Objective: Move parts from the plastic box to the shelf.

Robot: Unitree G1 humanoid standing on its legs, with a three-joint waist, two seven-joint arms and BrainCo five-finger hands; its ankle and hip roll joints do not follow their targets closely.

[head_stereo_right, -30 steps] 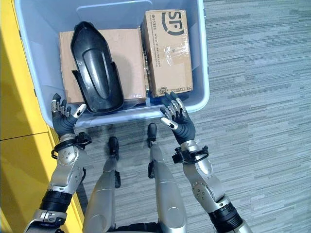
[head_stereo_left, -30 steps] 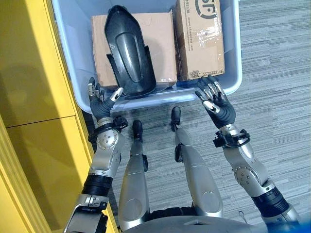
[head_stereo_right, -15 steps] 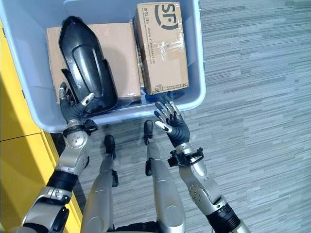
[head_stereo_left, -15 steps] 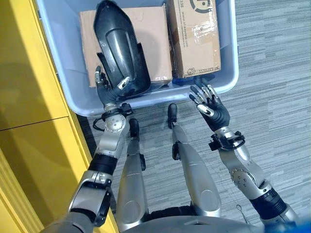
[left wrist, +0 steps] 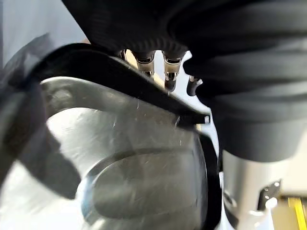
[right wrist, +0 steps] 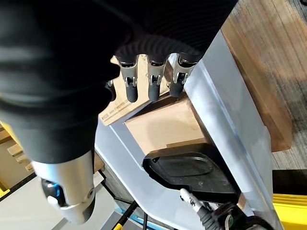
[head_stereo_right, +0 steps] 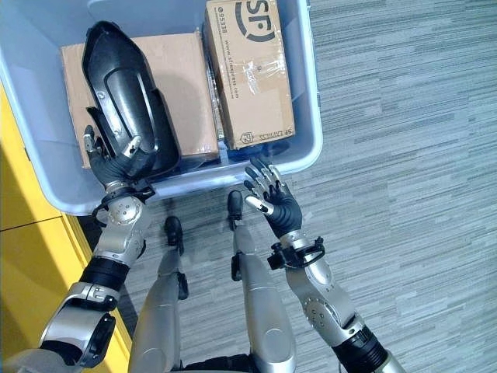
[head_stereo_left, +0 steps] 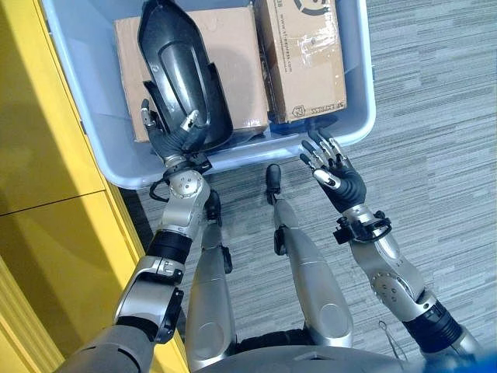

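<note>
Fender part (head_stereo_left: 180,74), black, in plastic box (head_stereo_left: 359,116): left hand (head_stereo_left: 169,134) has reached in, fingers still open at its near end. Right hand (head_stereo_left: 330,165) open outside. Lift pending.

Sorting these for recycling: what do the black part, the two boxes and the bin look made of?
Black part: likely moulded plastic, glossy, with sheen on its curves. Both boxes: brown corrugated cardboard, matte; the right one is taped. Bin: pale blue plastic, smooth, slightly translucent-looking.
</note>
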